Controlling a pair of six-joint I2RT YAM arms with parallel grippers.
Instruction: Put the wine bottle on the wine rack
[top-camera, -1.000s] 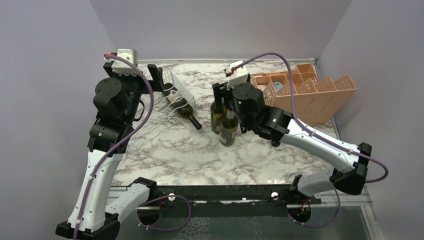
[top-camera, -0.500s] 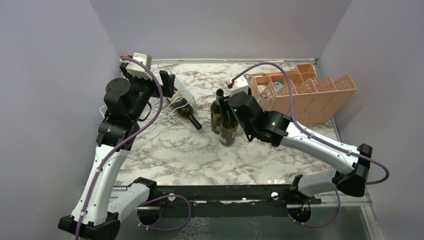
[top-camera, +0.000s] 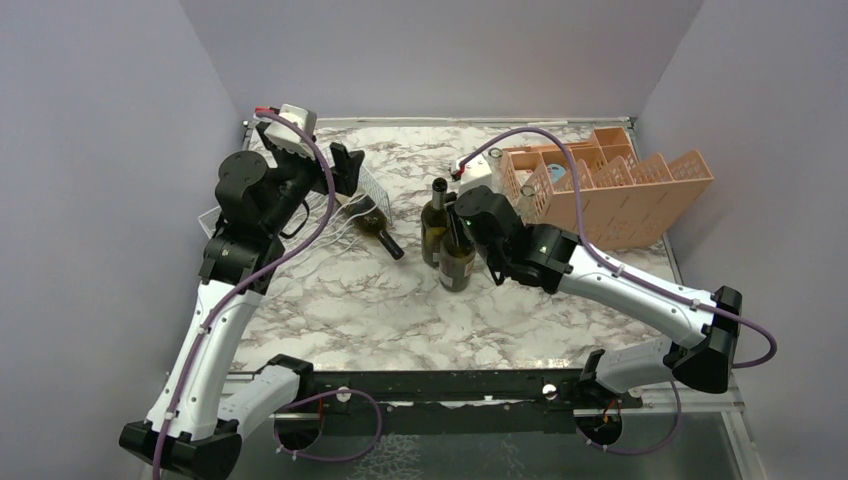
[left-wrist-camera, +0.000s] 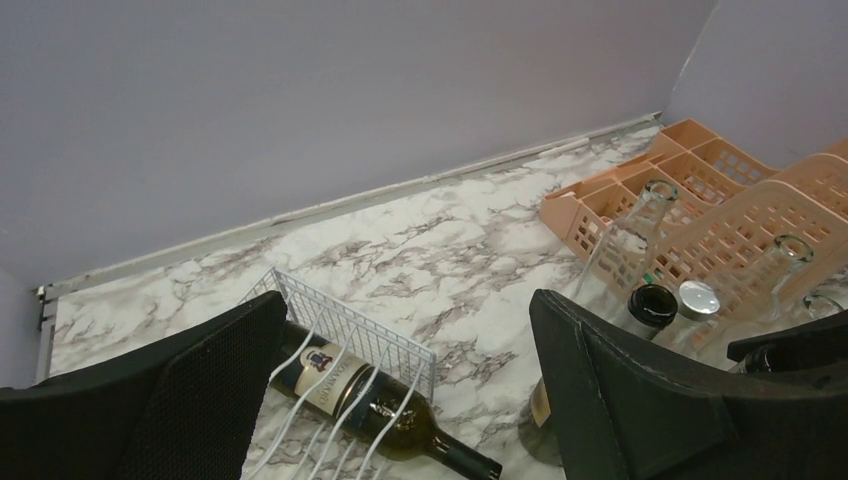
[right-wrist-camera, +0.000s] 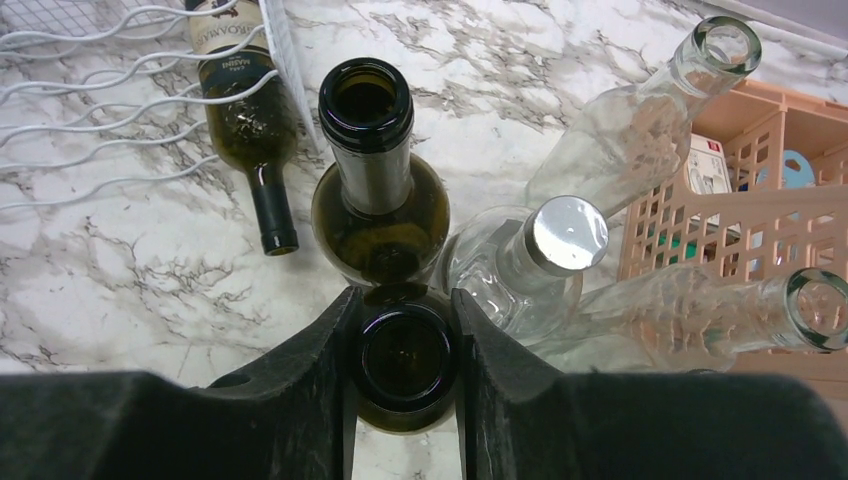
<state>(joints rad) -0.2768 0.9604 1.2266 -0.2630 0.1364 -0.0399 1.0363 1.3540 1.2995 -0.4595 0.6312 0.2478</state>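
The top view shows the white wine rack (top-camera: 335, 205) near the far left corner of the marble table (top-camera: 400, 310). A racked bottle (top-camera: 372, 224) lies in it, its neck pointing toward the table's middle. The left gripper (top-camera: 343, 168) hangs above the rack. The right gripper (top-camera: 455, 222) is at the neck of the wine bottle (top-camera: 457, 262), which stands upright mid-table, just beside a second dark bottle (top-camera: 433, 228). An orange crate (top-camera: 620, 190) fills the far right corner.

In the left wrist view, the jaws stand wide apart and hold nothing. The rack and its bottle lie below, between the fingers (left-wrist-camera: 200, 400).

In the right wrist view, the jaws are narrow, pressed against both sides of the wine bottle's open neck. The second dark bottle stands just beyond it, and a capped clear bottle (right-wrist-camera: 560, 240) is just beside. Two clear bottles (right-wrist-camera: 650, 120) lean at the crate.
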